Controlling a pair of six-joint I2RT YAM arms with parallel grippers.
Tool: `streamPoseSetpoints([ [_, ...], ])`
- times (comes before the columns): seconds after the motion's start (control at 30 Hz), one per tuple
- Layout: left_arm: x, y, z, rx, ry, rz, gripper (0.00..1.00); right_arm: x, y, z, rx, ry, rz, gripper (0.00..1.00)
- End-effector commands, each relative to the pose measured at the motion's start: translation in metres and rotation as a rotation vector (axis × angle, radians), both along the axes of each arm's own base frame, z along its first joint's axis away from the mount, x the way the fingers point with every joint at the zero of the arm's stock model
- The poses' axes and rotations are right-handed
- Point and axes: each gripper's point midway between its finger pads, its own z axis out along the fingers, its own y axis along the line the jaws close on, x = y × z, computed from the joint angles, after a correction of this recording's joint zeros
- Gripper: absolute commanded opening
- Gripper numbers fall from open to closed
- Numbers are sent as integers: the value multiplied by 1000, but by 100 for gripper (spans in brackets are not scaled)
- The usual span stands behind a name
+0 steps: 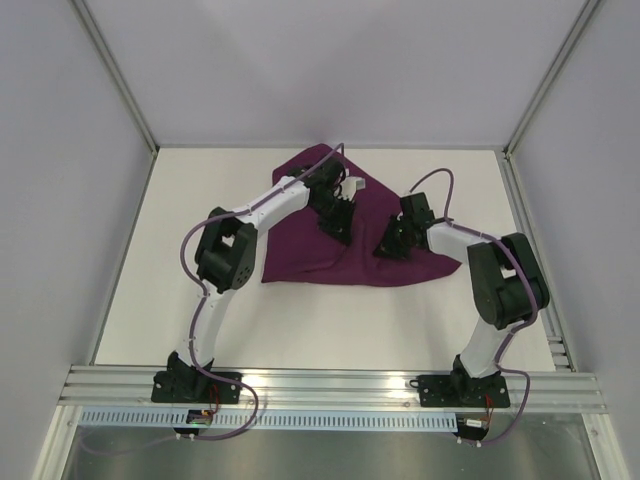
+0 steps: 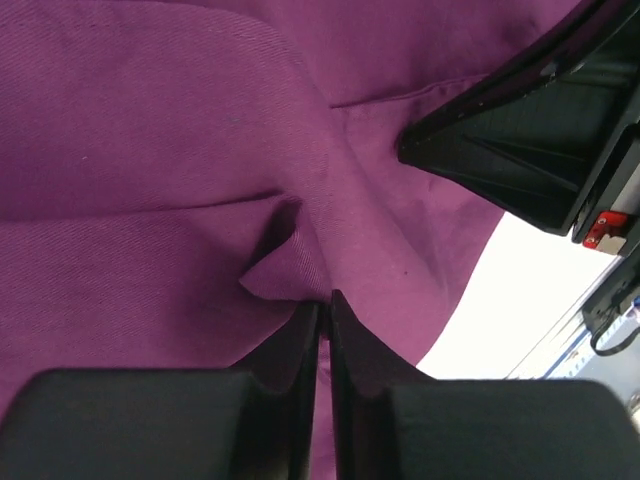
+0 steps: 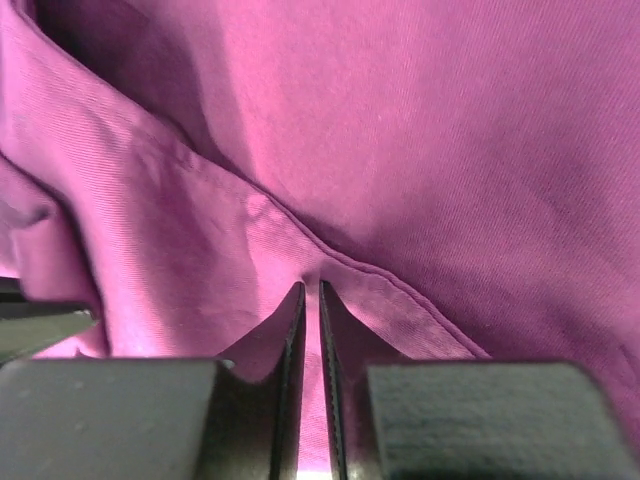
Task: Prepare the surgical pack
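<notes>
The deep-purple fabric sheet (image 1: 330,250) lies folded over itself at the table's middle back. My left gripper (image 1: 336,222) is over its centre and shut on a pinched fold of the fabric (image 2: 290,270). My right gripper (image 1: 389,245) is at the sheet's right part and shut just beside a hemmed edge of the fabric (image 3: 330,262). In the left wrist view the right gripper's black body (image 2: 530,150) shows at the upper right. The steel tray, scissors, tweezers, gauze pads and packets are hidden or out of view.
The white table (image 1: 330,320) is walled by grey panels at the back and both sides. An aluminium rail (image 1: 330,385) with the arm bases runs along the near edge. Purple cables loop over both arms.
</notes>
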Motion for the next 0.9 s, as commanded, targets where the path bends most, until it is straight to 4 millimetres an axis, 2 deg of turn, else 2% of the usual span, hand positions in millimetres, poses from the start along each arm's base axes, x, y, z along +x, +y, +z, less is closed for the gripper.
streamPoseSetpoints([
  [0.0,-5,-25,38,-132,-38,-62,31,20,-2,32,-11,-92,-22,15],
  [0.03,-7,-25,43,-140,-53,-88,39,20,-3,37,-15,-98,-27,17],
  [0.1,-13,-26,67,-155,-99,-123,57,23,-5,48,-19,-128,-39,19],
  [0.13,-13,-24,74,-156,-122,-137,60,24,-5,52,-18,-138,-43,20],
  [0.17,-16,-20,90,-158,-154,-154,63,26,-6,57,-18,-148,-51,20],
  [0.2,-18,-18,100,-163,-172,-166,74,28,-6,62,-15,-162,-54,22],
  [0.27,-24,-10,128,-166,-234,-193,75,29,-5,74,-36,-191,-55,24],
  [0.33,-29,0,144,-155,-269,-198,77,28,-1,91,-58,-223,-41,28],
  [0.37,-33,12,156,-124,-322,-219,77,26,6,95,-74,-237,-24,30],
  [0.47,-38,41,153,-12,-361,-209,78,15,31,110,-32,-260,24,38],
  [0.5,-36,62,147,62,-388,-189,79,11,38,112,1,-252,12,42],
  [0.57,-36,87,145,129,-410,-151,78,-2,58,106,63,-232,41,44],
  [0.6,-36,106,128,172,-369,-122,79,-5,64,102,91,-206,25,46],
  [0.63,-36,116,122,190,-355,-102,79,-9,73,101,128,-194,34,47],
  [0.67,-34,127,119,209,-350,-74,78,-14,75,93,141,-169,31,47],
  [0.7,-33,144,107,235,-313,-41,79,-15,78,89,165,-145,9,48],
  [0.87,-30,186,75,288,-224,52,79,-22,91,83,221,-115,-4,51],
])
